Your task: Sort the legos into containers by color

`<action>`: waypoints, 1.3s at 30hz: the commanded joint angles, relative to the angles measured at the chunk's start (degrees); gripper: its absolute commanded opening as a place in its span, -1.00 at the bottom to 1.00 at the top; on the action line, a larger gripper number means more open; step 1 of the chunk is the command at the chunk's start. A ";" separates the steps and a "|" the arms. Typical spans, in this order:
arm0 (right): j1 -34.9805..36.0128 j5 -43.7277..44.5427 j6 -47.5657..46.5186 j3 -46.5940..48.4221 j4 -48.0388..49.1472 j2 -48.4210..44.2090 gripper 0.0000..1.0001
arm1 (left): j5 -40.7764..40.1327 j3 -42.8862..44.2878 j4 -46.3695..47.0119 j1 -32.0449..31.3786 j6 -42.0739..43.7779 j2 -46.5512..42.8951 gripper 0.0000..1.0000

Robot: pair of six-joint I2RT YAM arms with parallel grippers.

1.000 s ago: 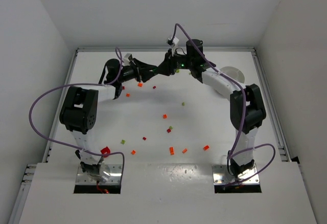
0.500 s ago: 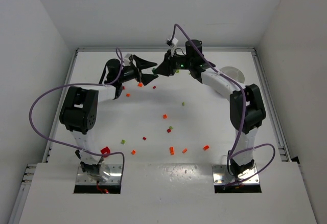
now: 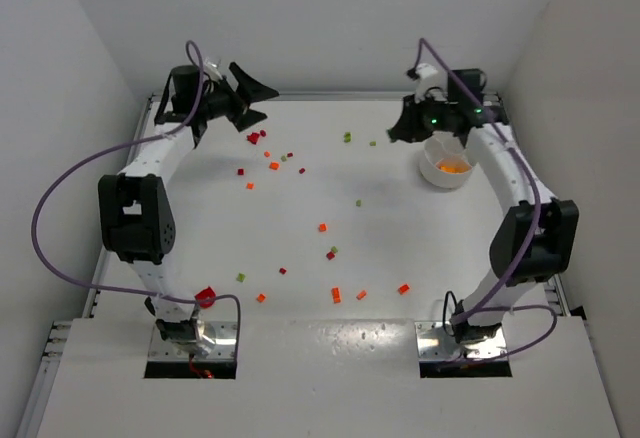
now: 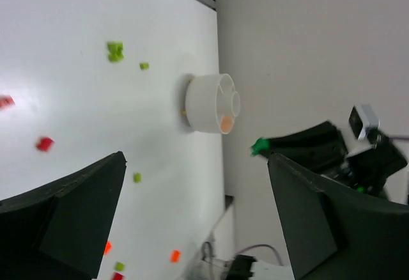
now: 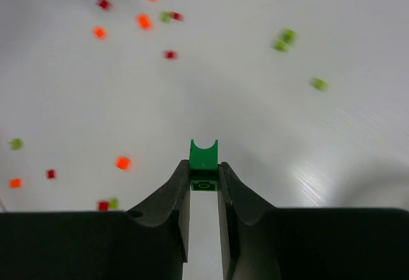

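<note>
Right wrist view: the right gripper (image 5: 204, 175) has its jaws clenched on a single green lego (image 5: 204, 154). The brick sits at the very tips, its upper part standing clear of them, with the table (image 5: 268, 139) well below. From the top external view, this gripper hangs near the dish (image 3: 430, 174), to its left and not over it. One compartment of the dish holds orange pieces.

The left gripper (image 3: 262, 100) is raised at the far left corner. Its jaws are spread wide and hold nothing.

Loose legos (image 3: 322, 227) in red, orange and green lie scattered across the table, mostly well apart from one another.

Handling assessment:
- **Weight and stiffness:** the brick is judged very light and rigid, and unlikely to crush or bend under the jaws.
- **Surface:** the plastic looks smooth, so it is probably slippery.
- **Risk:** with so little of the brick inside the jaws, it could pivot or pop out if knocked against the dish rim.
- **Where to grip:** pinch across two flat, opposite side walls, as here, and seat the brick deeper where possible.
- **Release:** once freed, the brick may bounce or skitter, so it is better let go low over the chosen compartment.
</note>
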 commanded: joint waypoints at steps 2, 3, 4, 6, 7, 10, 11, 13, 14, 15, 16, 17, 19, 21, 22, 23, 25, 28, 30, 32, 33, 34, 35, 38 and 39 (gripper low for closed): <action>-12.64 9.92 -12.86 9.29 -20.46 0.62 -1.00 | 0.76 9.64 -18.11 0.77 21.64 1.42 0.99; -14.75 10.45 -14.19 10.43 -23.44 1.15 -1.00 | 0.77 10.43 -20.29 1.29 23.75 1.42 0.99; -18.60 11.94 -15.16 12.09 -24.17 1.86 -1.00 | 0.77 11.22 -21.79 1.30 28.64 1.42 0.99; -21.70 12.65 -17.19 13.68 -26.18 2.38 -1.00 | 0.77 14.29 -26.44 1.30 33.68 1.42 0.99; -23.19 12.66 -17.98 15.00 -26.89 3.09 -1.00 | 0.77 14.82 -27.42 1.30 37.27 1.42 0.99; -27.42 13.18 -19.48 16.76 -29.26 5.45 -1.00 | -2.82 15.97 -30.76 1.30 43.17 -0.51 0.99; -28.82 13.18 -19.48 17.81 -29.88 6.42 -1.00 | -3.62 15.97 -31.29 1.30 44.50 -1.30 0.99; -29.88 11.70 -20.09 19.92 -32.24 8.62 -1.00 | -3.62 15.97 -32.08 0.77 47.75 -2.70 0.99; -29.89 10.91 -20.09 20.63 -33.04 9.76 -1.00 | -3.62 15.97 -32.70 0.16 48.72 -2.71 0.99; -30.67 9.59 -19.48 21.25 -33.66 11.60 -1.00 | -5.54 15.45 -32.71 0.15 48.73 -3.75 0.99; -30.68 9.06 -19.48 21.77 -33.67 12.14 -1.00 | -7.04 14.66 -32.71 -0.45 48.73 -4.90 0.99; -30.68 9.05 -18.43 21.78 -33.14 12.15 -1.00 | -8.62 14.65 -32.71 -1.07 48.21 -5.43 0.99; -31.21 9.05 -17.03 21.17 -32.61 13.37 -1.00 | -10.57 13.34 -32.71 -1.08 47.16 -6.04 0.99; -31.21 9.05 -16.50 21.86 -31.82 14.51 -1.00 | -12.05 12.81 -32.71 -1.08 46.54 -6.58 0.99; -31.21 9.05 -16.49 21.87 -31.82 15.13 -1.00 | -12.06 12.81 -32.71 -1.08 46.54 -6.58 0.99; -31.21 9.05 -15.79 22.48 -31.82 16.26 -1.00 | -12.76 12.81 -32.71 -1.08 46.54 -7.19 0.99; -31.21 8.52 -15.26 23.01 -31.82 16.80 -1.00 | -12.76 12.81 -32.71 -1.08 46.54 -7.19 0.99; -31.21 8.52 -14.48 22.48 -29.28 17.33 -1.00 | -13.47 12.81 -32.71 -1.08 47.85 -7.72 0.99; -31.21 9.14 -13.85 22.48 -28.13 17.85 -1.00 | -14.16 12.81 -32.71 -1.08 47.85 -7.72 0.99; -30.60 9.14 -13.07 22.48 -27.43 19.08 -1.00 | -14.79 12.28 -32.71 -1.08 48.38 -7.72 0.99; -30.59 9.66 -13.06 23.18 -27.43 19.61 -0.97 | -15.57 12.28 -33.32 -1.08 48.38 -7.72 0.99; -30.59 9.67 -13.06 23.97 -27.43 19.62 -0.97 | -15.58 12.28 -33.32 -1.08 48.99 -8.24 0.99; -30.59 9.67 -12.37 23.98 -26.90 20.49 -0.95 | -16.80 11.76 -33.32 -1.08 49.00 -8.25 0.99; -30.06 10.36 -10.08 23.98 -24.62 21.11 -0.95 | -18.56 10.53 -33.32 -1.08 50.05 -9.39 0.99; -30.06 11.07 -10.07 23.98 -24.61 21.89 -0.95 | -18.57 10.52 -33.32 -1.08 50.05 -9.91 0.99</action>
